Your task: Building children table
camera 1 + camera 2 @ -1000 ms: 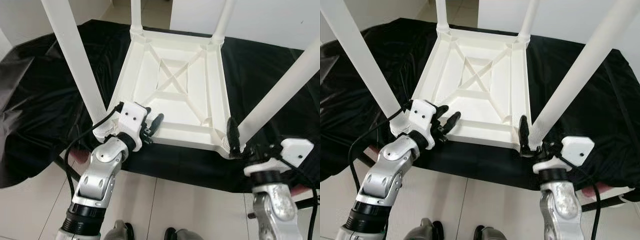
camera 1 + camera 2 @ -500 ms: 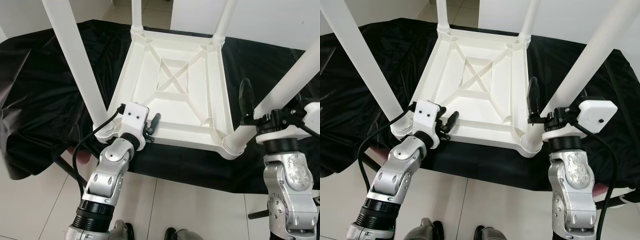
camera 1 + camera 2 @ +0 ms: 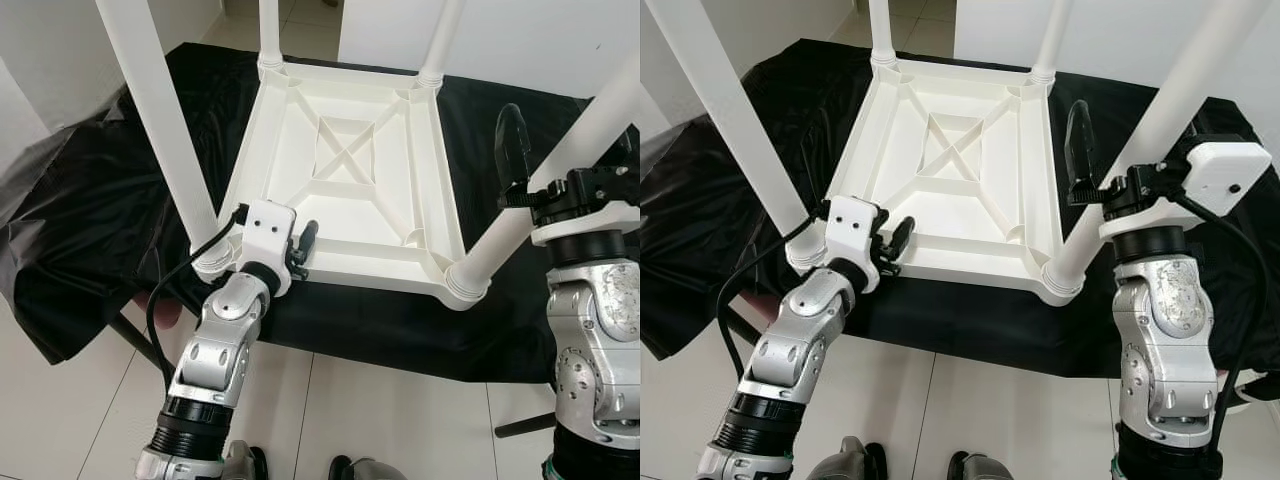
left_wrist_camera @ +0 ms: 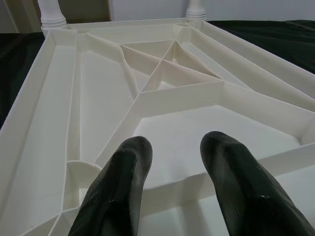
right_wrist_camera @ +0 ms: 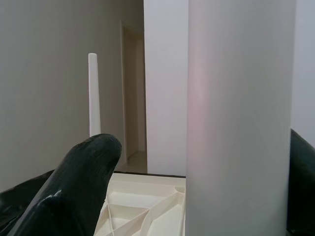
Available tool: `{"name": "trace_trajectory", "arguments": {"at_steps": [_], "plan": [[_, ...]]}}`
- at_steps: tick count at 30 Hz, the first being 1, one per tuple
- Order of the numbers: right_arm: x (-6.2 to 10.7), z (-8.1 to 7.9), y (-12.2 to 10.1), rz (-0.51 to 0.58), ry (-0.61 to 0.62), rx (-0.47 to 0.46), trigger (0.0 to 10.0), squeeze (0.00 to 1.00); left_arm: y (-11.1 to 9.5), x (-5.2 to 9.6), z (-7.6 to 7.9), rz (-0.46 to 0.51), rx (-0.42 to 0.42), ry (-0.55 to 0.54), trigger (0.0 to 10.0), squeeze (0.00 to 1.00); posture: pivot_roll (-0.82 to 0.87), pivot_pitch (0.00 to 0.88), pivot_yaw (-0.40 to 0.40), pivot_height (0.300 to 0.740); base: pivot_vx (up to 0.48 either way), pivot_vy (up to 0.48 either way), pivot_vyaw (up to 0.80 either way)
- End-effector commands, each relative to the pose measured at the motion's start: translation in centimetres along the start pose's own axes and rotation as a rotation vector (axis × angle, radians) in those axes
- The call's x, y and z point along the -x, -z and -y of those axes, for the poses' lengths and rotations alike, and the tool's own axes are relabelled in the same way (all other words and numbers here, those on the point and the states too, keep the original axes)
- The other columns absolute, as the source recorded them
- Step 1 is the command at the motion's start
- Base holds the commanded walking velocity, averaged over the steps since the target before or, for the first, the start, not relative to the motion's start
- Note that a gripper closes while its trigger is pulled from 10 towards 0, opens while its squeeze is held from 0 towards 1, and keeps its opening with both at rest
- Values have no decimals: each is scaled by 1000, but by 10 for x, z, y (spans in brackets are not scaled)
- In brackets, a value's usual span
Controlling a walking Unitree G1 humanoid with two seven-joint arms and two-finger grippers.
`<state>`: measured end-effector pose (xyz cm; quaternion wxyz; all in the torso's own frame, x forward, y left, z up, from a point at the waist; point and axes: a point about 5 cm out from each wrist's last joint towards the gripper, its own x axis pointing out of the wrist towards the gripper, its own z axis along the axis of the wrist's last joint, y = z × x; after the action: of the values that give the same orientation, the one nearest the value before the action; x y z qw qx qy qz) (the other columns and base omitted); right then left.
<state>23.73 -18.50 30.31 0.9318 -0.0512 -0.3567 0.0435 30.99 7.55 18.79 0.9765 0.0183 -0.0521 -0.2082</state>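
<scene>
The white children's table [image 3: 345, 180] lies upside down on a black cloth [image 3: 100, 200], legs up for fitting. At four o'clock, the right tool [image 3: 1130, 165] straddles the near-right leg [image 3: 1140, 150], unclosed, probably to seat it. At seven o'clock, the left tool [image 4: 179, 182] hovers open; its wrist view reveals ribbing.

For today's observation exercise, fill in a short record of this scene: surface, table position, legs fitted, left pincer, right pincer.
surface: black cloth
table position: white children's table upside down on the cloth, ribbed underside up
legs fitted: four, one at each corner
left pincer: left pincer open, fingers over the near rim by the near left leg
right pincer: right pincer open, fingers either side of the near right leg, partway up
</scene>
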Motion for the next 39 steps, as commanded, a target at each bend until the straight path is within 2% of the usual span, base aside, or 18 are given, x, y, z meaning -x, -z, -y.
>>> {"name": "trace_trajectory", "arguments": {"at_steps": [1,7,17,20,21,23,24,30,32,33,34,35,36,39], "plan": [[-2,-2,-5,17,-28,-5,10000,0,2,-1,-2,-6,-15,-48,10000,0,5,115,-45,740,0,0,0],[-5,0,-12,36,-36,-1,10000,0,0,-3,-2,7,-35,-71,10000,0,-1,120,-42,740,0,0,0],[-4,3,-17,54,-25,5,10000,0,-6,-6,-3,25,-14,-67,10000,0,-6,132,-38,740,0,0,0],[3,6,-15,44,6,-13,10000,0,-8,-4,-5,43,2,-60,10000,0,-6,137,-35,740,0,0,0],[10,6,-12,17,17,-78,10000,0,-10,-3,-6,57,13,-55,10000,0,-6,139,-31,740,0,0,0],[10,6,-12,17,17,-78,10000,0,-10,-3,-6,57,13,-55,10000,0,-6,139,-31,740,0,0,0],[14,7,-12,9,26,-108,10000,0,-10,-3,-8,57,12,-53,10000,0,-6,143,-21,740,0,0,0],[18,9,-17,15,9,-114,10000,0,-11,-4,-9,55,-11,-32,10000,0,-18,145,2,740,0,0,0],[21,9,-16,7,5,-101,10000,0,-12,-5,-9,56,-18,-25,10000,0,-22,145,11,740,0,0,0],[27,9,-13,-15,-1,-49,10000,0,-13,-6,-10,58,-20,-21,10000,0,-27,147,17,740,0,0,0],[27,9,-13,-15,-1,-49,10000,0,-13,-6,-10,58,-20,-21,10000,0,-27,147,17,740,0,0,0],[34,8,-7,-43,9,9,10000,0,-13,-7,-10,60,-22,-19,10000,0,-27,147,17,740,0,0,0],[55,6,9,-115,74,97,10000,0,-14,-7,-13,64,-22,-19,10000,0,-30,151,17,740,0,0,0],[62,3,16,-145,86,108,10000,0,-14,-7,-13,65,-24,-19,10000,0,-30,151,17,740,0,0,0]]}}
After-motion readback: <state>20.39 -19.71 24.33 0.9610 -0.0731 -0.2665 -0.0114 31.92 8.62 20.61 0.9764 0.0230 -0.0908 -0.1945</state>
